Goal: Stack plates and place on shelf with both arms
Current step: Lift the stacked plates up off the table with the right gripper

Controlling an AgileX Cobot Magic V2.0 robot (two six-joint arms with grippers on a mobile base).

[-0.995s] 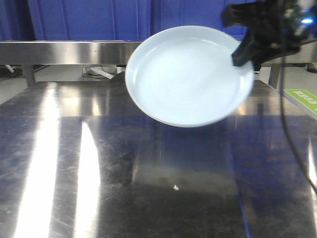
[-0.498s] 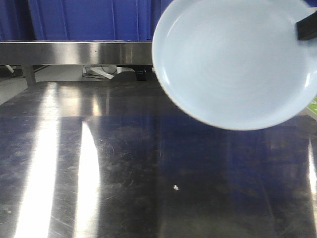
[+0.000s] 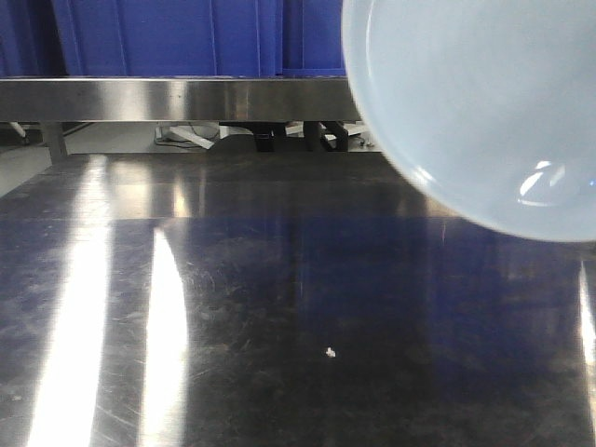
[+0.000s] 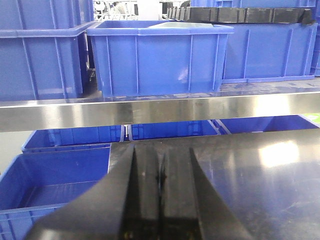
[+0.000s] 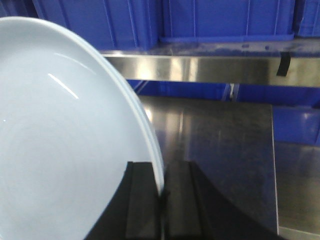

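Note:
A pale bluish-white plate [image 3: 484, 102] hangs in the air at the upper right of the front view, tilted, very near the camera and cut off by the frame edges. In the right wrist view the same plate [image 5: 60, 140] fills the left half, and my right gripper [image 5: 162, 192] is shut on its rim. That rim shows a doubled edge; whether it is one plate or two I cannot tell. My left gripper [image 4: 161, 170] is shut with nothing in it, well above the dark tabletop and facing the shelf [image 4: 150, 110]. Neither gripper shows in the front view.
The shelf rail [image 3: 168, 98] runs across the back, carrying big blue crates [image 4: 160, 55]. More blue crates [image 4: 55, 185] stand below, left of the table. The dark reflective tabletop [image 3: 279, 326] has a small white speck [image 3: 330, 352]. The shelf rail [image 5: 210, 67] lies ahead of the right gripper.
The plate has moved up, to the right and closer to the front camera, looming larger. The right gripper has passed out of the front view.

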